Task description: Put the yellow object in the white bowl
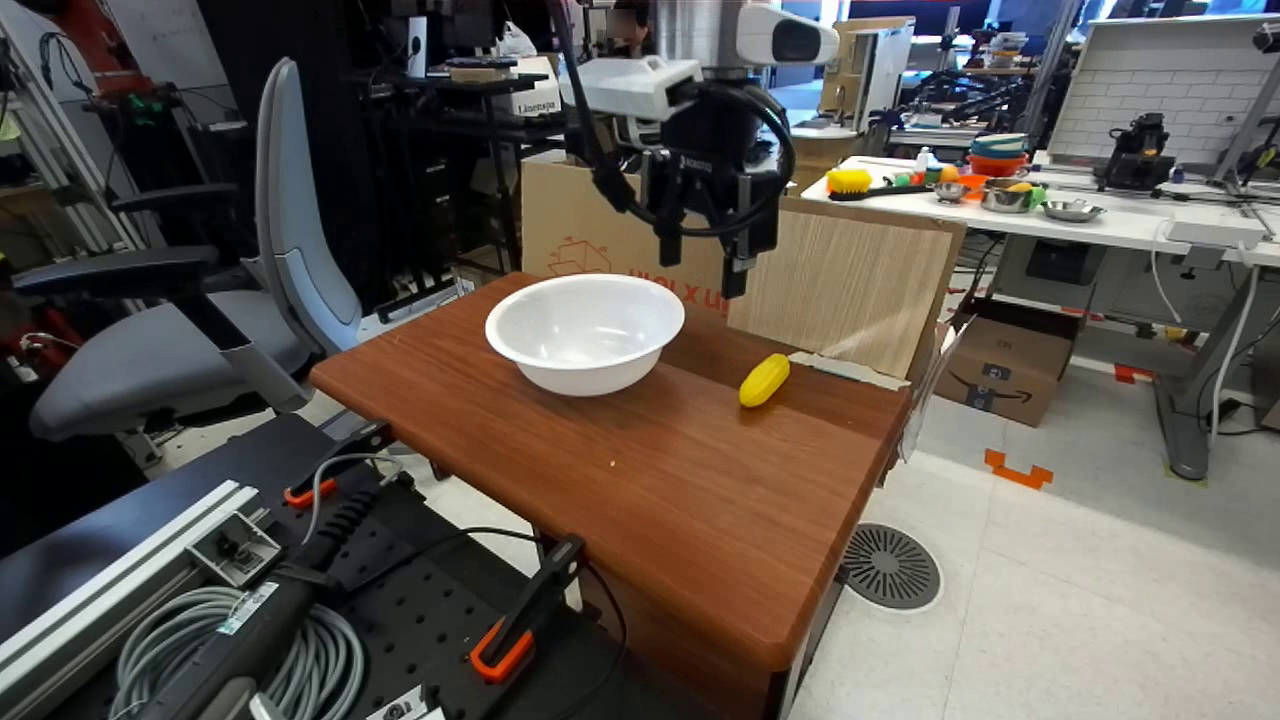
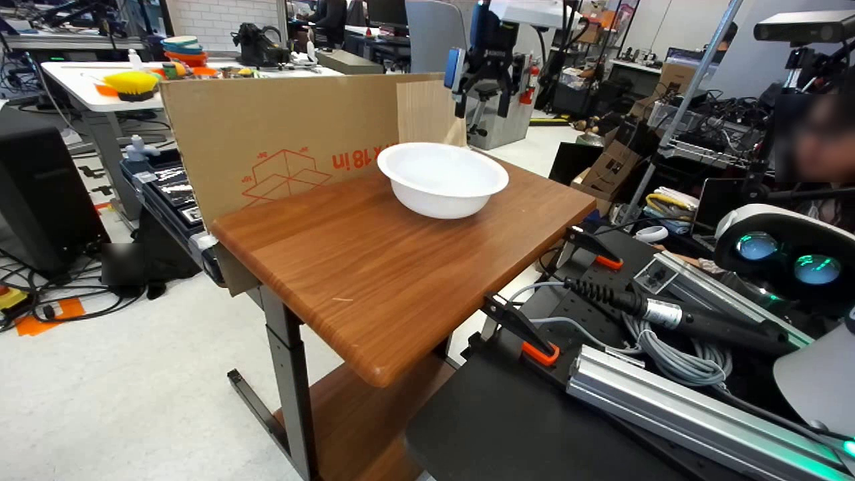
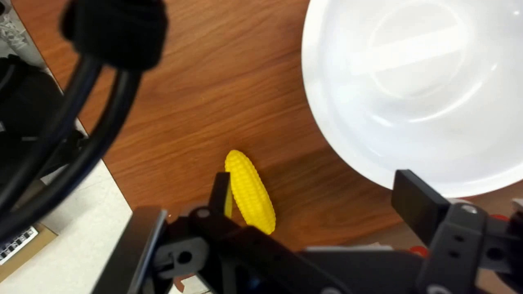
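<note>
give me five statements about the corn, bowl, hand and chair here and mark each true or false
1. The yellow corn lies on the wooden table. True.
2. The white bowl is upside down. False: its open side faces up.
3. The hand is open and off the table. True.
4. The corn is inside the bowl. False: it lies outside, apart from it.
5. A grey chair stands near the table. True.

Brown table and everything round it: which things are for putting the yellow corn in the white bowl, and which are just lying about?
For the job:
corn, on the table
bowl, on the table too
gripper, open

Seemingly not part of it:
yellow brush, on a white desk
grey cable coil
chair
cardboard box, on the floor
</note>
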